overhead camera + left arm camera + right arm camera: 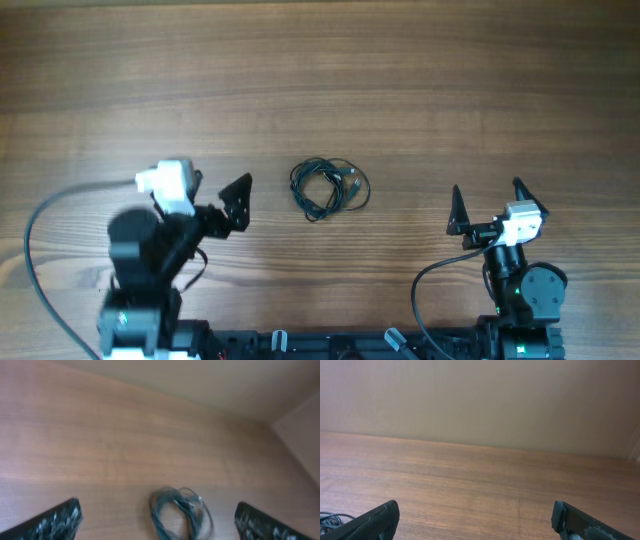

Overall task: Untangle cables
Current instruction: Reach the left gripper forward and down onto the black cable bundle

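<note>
The cables (328, 188) lie in one tangled coil on the counter (420, 80) between the two arms, touched by neither. The left gripper (225, 196), fully released, points at the coil, probably to reach it first. The right gripper (487, 190), equally spread, sits well aside.

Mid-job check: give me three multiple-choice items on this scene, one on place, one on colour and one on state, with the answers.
1. Where do the cables lie?
A at the far edge
B on the table, between the left gripper and the right gripper
C on a box

2. Cable colour?
A black
B white
C red

3. The grippers are:
A both shut
B one shut on the cables
C both open, empty

Answers:
1 B, the overhead view shows the bundle lying apart from both.
2 A, dark loops on brown wood.
3 C, fingers spread wide, gripping nothing.
</note>
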